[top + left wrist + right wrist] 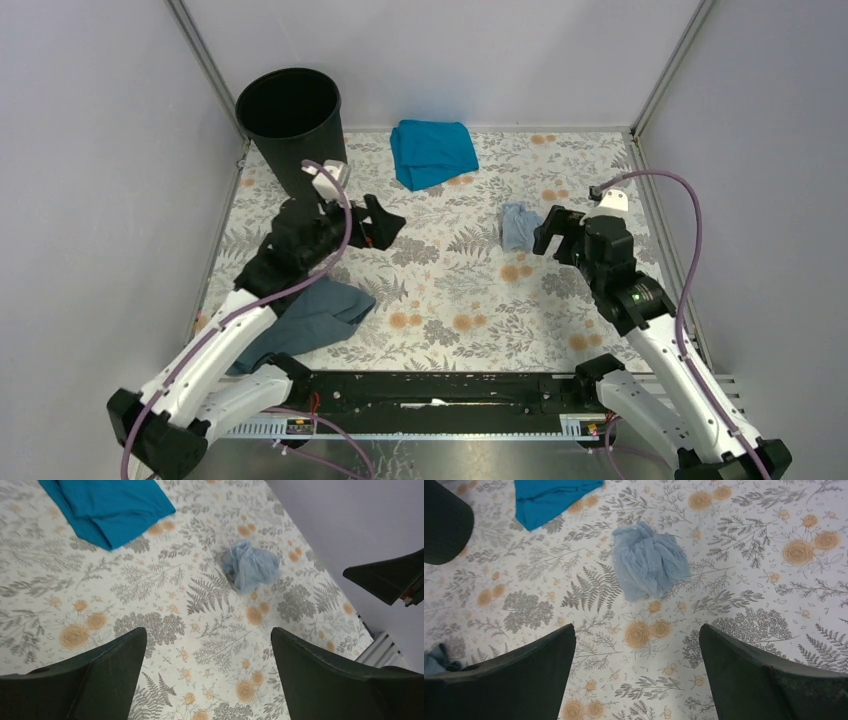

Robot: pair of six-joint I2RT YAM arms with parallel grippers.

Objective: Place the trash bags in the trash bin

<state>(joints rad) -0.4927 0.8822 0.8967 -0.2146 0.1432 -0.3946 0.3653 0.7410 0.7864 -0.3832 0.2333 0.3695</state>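
The trash bag point(518, 225) is a crumpled pale blue filmy wad lying on the floral table cover, right of centre. It also shows in the left wrist view point(251, 566) and the right wrist view point(649, 562). My right gripper point(548, 232) hovers just right of the bag, open, and nothing lies between its fingers point(636, 628). The left gripper point(385, 222) is open and empty over the middle-left of the table, well left of the bag point(208, 632). At the back left corner the black round trash bin point(292, 120) stands upright.
A teal cloth point(432, 152) lies at the back centre, behind the bag. Partly under the left arm, at the front left, lies a dark slate-grey cloth point(315, 320). Grey walls close the table on three sides.
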